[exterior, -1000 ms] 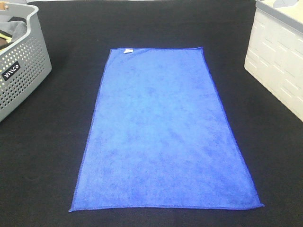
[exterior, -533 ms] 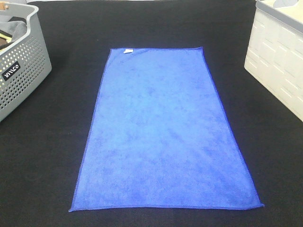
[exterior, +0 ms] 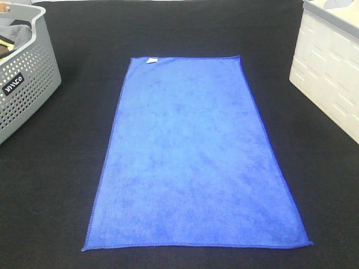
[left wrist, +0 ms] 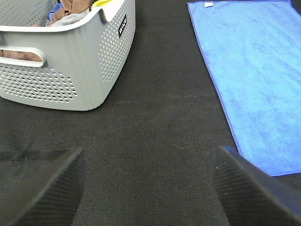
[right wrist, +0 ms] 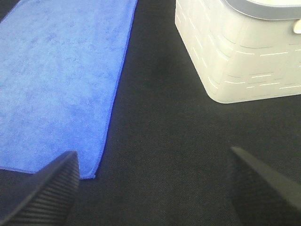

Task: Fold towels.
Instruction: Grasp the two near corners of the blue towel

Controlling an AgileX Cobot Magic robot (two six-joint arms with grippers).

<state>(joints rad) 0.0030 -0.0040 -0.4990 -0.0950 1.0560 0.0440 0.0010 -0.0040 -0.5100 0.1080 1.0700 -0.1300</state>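
**Start of the fold, read from left to right.** The grey perforated basket, with cloth inside, stands well apart from the towel's left long edge, toward the tag end. The left claw hangs over the bare black counter, just outside the towel's left corner at the end opposite the tag. Its jaws are spread wide and hold nothing. The towel, bright blue with a darker stitched hem, lies flat and fully spread on the counter. Its small white tag sits on one short edge, and no crease or turned-up corner shows. The right claw hangs just outside the towel's right corner at the same untagged end, also wide open and empty. The white bin stands apart from the towel's right long edge, toward the tag end. Judged from this layout, no fold has been made, so the step in hand is the first grasp. It is likely done best by moving each claw inward onto its own corner and lowering it until the lower fingertip presses the counter beside the hem. Both claws should then close together on the single layer. The two corners should rise evenly, only enough to clear the cloth, and travel toward the tag edge with the short edge held taut between them. Uneven lifting would probably skew the fold, and a shallow pinch could let the thin cloth slip out.
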